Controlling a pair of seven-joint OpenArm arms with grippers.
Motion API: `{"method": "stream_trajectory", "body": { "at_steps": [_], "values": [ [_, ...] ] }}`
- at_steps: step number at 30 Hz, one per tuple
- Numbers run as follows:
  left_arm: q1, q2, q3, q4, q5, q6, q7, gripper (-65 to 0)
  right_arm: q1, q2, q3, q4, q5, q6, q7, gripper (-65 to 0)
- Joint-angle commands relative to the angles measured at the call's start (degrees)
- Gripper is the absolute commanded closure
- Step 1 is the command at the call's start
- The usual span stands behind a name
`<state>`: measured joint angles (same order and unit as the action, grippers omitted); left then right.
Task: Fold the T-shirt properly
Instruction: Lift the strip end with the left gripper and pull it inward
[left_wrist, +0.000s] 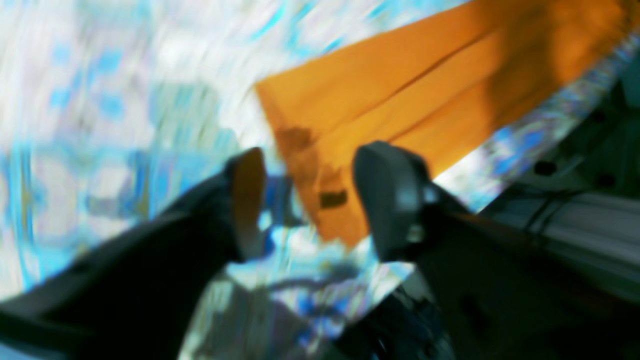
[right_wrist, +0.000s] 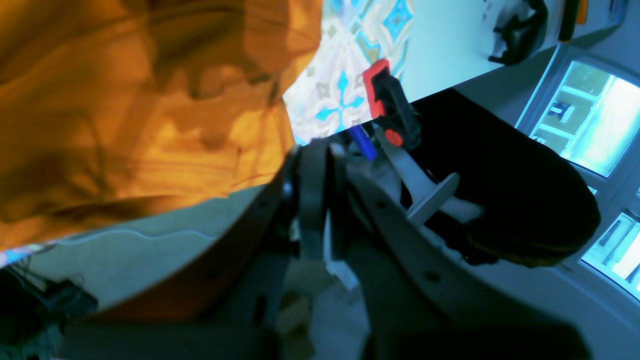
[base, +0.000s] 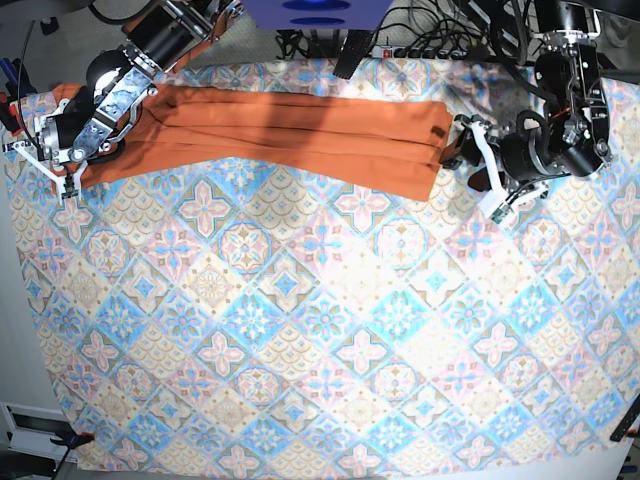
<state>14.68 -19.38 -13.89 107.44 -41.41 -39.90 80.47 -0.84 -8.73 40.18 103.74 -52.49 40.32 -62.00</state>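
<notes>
Base view showed the T-shirt lying as a long narrow orange band across the far side of the tablecloth, sides already folded in lengthwise; by my judgement the crosswise folds were left to do. Cloth looked soft and matte, with lengthwise creases and one blunt squared end. Left gripper sat just beside that end, jaws spread, nothing between them. Right gripper sat at the opposite end, pressed together; whether it pinched cloth I could not tell. Tablecloth was flat, blue-and-pink tile print.
</notes>
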Motion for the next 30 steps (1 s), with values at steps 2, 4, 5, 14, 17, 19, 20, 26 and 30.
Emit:
{"method": "stream_trajectory", "body": {
  "at_steps": [2, 4, 5, 14, 17, 19, 20, 26, 30],
  "values": [
    [-0.2, -0.8, -0.7, 0.8, -1.3, -0.1, -1.4, -43.0, 0.6, 0.4, 0.1, -0.2, -2.1, -0.3, 1.3, -0.8],
    [0.6, -1.8, -0.4, 0.8, -1.3, -0.1, -1.6, -44.3, 0.6, 0.4, 0.1, -0.6, -2.9, -0.3, 2.0, -0.8],
    [0.6, -1.9, -0.1, 0.7, -1.2, -0.1, -1.7, -44.2, 0.6, 0.4, 0.1, -0.8, -3.4, -0.3, 2.2, -0.8],
    [0.5, -2.3, 1.1, -2.4, -1.0, -0.1, -1.8, -44.2, 1.0, 0.3, 0.1, -2.6, -9.6, -0.3, 1.8, -0.8],
    [0.0, -2.4, 1.2, -8.2, -1.1, -0.1, -3.3, -44.2, 1.0, 0.2, 0.1, -2.9, -9.6, -0.3, 2.2, -0.8],
    [-0.1, -3.8, 2.6, -11.7, -1.1, -0.1, -7.0, -44.2, 0.9, 0.2, 0.1, -2.9, -9.6, -0.3, 2.3, -2.8],
    [-0.1, -4.8, 4.6, -13.2, -1.6, -0.1, -8.7, -44.2, 0.8, 0.2, 0.1, -2.7, -9.6, -0.3, 2.3, -5.1],
    [0.0, -6.4, 9.4, -14.9, -1.7, -0.1, -13.3, -44.2, 0.7, 0.2, 0.1, -2.5, -9.6, -0.3, 2.4, -17.0],
    [-0.7, -6.2, 9.4, -18.6, -1.6, -0.1, -13.9, -44.2, 0.6, 0.2, 0.1, -2.5, -9.6, -0.3, 4.3, -17.3]
  ]
}}
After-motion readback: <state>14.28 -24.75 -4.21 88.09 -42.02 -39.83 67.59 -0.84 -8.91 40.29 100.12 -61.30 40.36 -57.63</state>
